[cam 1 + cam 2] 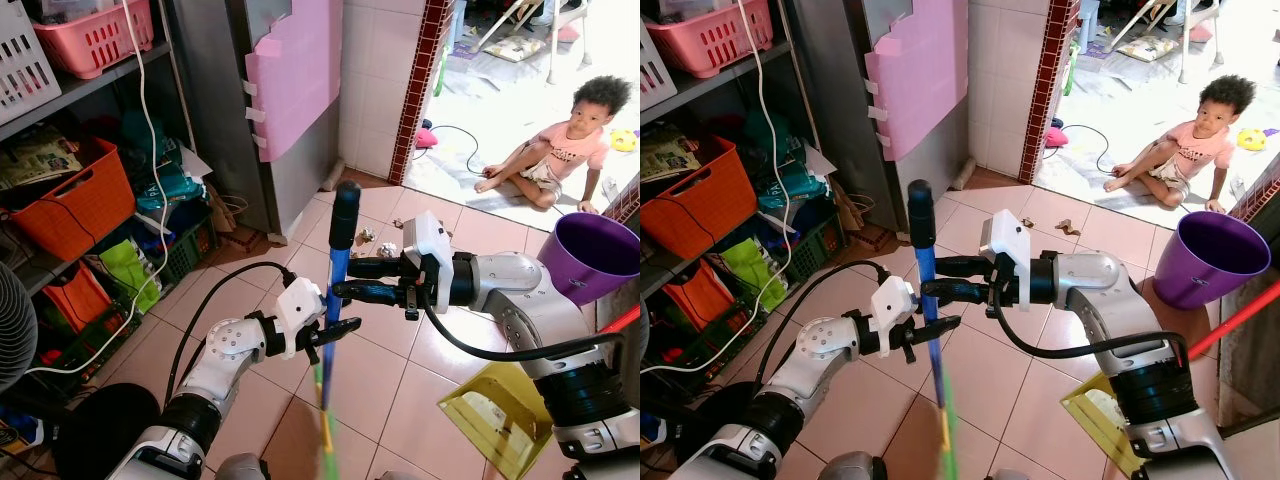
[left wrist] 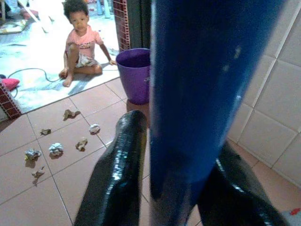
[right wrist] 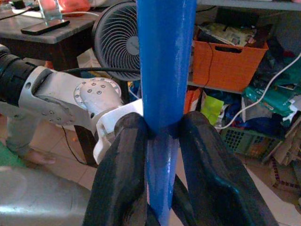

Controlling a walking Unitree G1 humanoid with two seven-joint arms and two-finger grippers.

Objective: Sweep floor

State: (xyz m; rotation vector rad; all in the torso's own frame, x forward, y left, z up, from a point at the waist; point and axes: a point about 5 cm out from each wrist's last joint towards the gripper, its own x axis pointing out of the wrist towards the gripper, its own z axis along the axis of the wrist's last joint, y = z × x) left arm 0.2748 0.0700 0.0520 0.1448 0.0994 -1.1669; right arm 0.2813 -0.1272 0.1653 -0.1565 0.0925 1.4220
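I hold the broom handle (image 1: 335, 290) upright, right gripper (image 1: 345, 281) clamped above left gripper (image 1: 328, 335), for sweeping litter (image 1: 378, 243) at twelve o'clock.

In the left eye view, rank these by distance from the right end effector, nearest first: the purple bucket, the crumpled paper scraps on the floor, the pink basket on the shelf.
1. Paper scraps: on tiles just beyond the right end effector.
2. Purple bucket: on its right.
3. Pink basket: top shelf, far left.
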